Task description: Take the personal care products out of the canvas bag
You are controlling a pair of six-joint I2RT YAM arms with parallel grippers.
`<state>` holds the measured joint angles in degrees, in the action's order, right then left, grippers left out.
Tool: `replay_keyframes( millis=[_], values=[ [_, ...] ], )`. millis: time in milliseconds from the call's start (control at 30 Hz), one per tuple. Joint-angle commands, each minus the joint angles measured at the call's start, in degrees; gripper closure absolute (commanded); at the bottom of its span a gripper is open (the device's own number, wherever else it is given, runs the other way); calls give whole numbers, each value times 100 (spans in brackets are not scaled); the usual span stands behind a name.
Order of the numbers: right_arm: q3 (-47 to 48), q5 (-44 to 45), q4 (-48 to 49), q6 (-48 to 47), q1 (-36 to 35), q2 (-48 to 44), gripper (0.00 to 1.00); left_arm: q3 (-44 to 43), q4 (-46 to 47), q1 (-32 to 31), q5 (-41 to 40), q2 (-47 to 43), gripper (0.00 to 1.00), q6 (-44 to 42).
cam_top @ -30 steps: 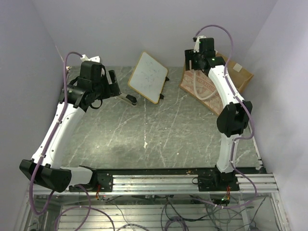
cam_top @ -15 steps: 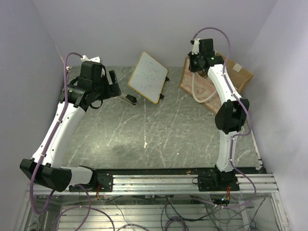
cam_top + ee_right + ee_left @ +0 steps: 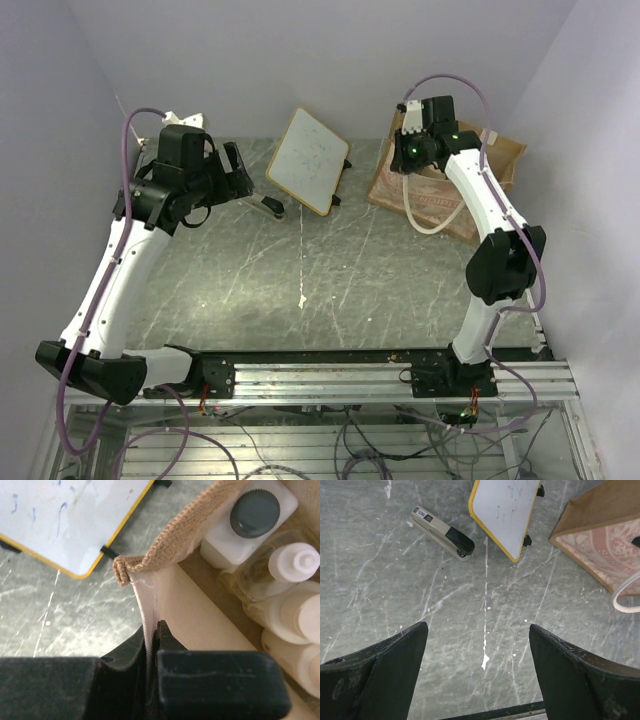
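Note:
The brown canvas bag (image 3: 445, 195) stands at the back right, tipped so its patterned side faces up. My right gripper (image 3: 408, 152) is shut on its left rim. In the right wrist view the gripper (image 3: 153, 637) pinches the cream-lined wall of the bag (image 3: 200, 605). Inside lie the personal care products: a white bottle with a dark cap (image 3: 256, 509), a slim bottle with a white cap (image 3: 294, 562) and cream-capped bottles (image 3: 300, 614). My left gripper (image 3: 236, 170) hovers open at the back left, and the left wrist view shows this gripper (image 3: 478, 645) above bare table.
A white board with a yellow-wood frame (image 3: 310, 160) leans at the back centre. A black-and-silver stapler (image 3: 443, 532) lies on the table between the board and my left gripper. The bag's cream rope handle (image 3: 428, 218) hangs down its front. Purple walls close in both sides.
My right gripper has shut on the bag's rim and pulled it toward the front of the table, so the bag has tipped. The right elbow has swung right. The left arm has barely shifted.

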<state>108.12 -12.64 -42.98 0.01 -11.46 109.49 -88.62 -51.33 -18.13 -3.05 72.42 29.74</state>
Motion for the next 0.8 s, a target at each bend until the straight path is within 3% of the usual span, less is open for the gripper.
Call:
replay_keyframes(
  millis=[0,400,767],
  values=[
    [-280,-680,-353,38,-222,-655,100,-153,-13,55,446,-167,7,161],
    [-1795,-518,-413,270,-1724,-1958,100,115,-426,55,579,-500,7,192],
    [-2303,-1124,304,1125,-3034,-2500,100,-94,-805,55,576,-582,7,191]
  ],
)
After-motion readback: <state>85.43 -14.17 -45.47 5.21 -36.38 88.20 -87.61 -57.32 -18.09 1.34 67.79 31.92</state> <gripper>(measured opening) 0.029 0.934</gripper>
